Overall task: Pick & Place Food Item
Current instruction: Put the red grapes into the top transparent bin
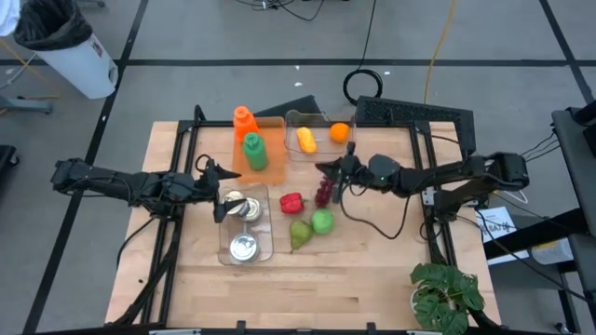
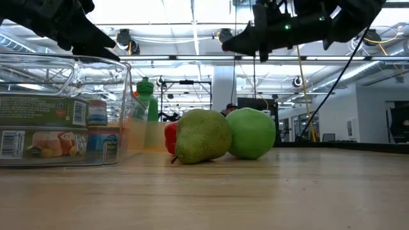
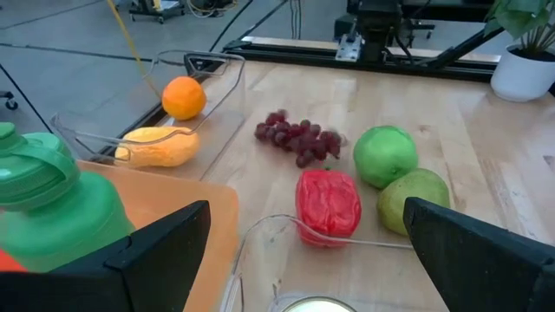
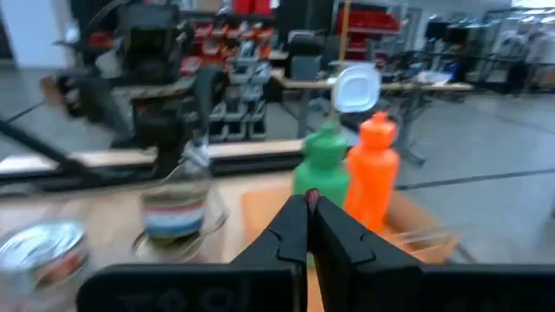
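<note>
On the wooden desk (image 1: 372, 270) the food lies in a loose group near the middle. A bunch of dark red grapes (image 1: 323, 193) lies on the bare wood, and just beside it is a red pepper (image 1: 291, 202). Below them in the high view, a green apple (image 1: 322, 221) and a green pear (image 1: 299, 234) touch each other. In the low view the pear stands in front, with the apple and the pepper partly behind it.

A clear tray (image 1: 291, 121) at the far side of the desk holds an orange (image 1: 339, 132) and a yellow squash-like item (image 1: 305, 140). Next to it an orange tray (image 1: 272, 167) carries a green bottle (image 1: 253, 152) and an orange bottle (image 1: 244, 121), both upright. A second clear tray (image 1: 267, 244) nearer the left arm holds tin cans (image 1: 244, 247).

The right claw (image 1: 331, 173) hangs above the desk, over the upper end of the grapes, and its fingers are pressed together with a small dark red bit between their tips, as the right wrist view shows. The left claw (image 1: 217, 191) hangs at the edge of the tray with cans, close to the green bottle; its two fingers (image 3: 165, 247) are spread wide and hold nothing.

A potted plant (image 1: 447, 296) stands at the near right corner of the desk.
</note>
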`<action>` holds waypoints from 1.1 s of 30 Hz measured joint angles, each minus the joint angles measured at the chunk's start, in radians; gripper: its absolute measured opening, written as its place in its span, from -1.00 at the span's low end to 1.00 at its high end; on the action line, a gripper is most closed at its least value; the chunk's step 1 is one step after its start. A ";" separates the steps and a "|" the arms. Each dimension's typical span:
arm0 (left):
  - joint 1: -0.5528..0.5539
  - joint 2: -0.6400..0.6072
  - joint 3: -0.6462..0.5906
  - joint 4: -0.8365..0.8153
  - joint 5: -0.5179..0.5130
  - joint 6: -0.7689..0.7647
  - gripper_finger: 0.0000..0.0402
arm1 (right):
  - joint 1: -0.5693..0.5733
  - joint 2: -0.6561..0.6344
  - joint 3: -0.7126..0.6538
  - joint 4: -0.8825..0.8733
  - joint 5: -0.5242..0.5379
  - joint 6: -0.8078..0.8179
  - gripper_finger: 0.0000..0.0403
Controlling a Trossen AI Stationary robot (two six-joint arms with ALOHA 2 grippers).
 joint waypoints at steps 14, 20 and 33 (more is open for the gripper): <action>0.000 0.000 0.000 -0.017 0.007 -0.003 0.98 | -0.017 -0.027 0.082 -0.567 -0.105 0.059 -0.08; 0.000 0.000 0.000 -0.014 0.001 -0.014 0.98 | 0.024 0.108 0.150 -0.700 -0.104 0.236 0.45; 0.000 0.000 0.000 -0.020 -0.001 -0.021 0.98 | 0.056 0.205 0.144 -0.791 -0.002 0.347 0.14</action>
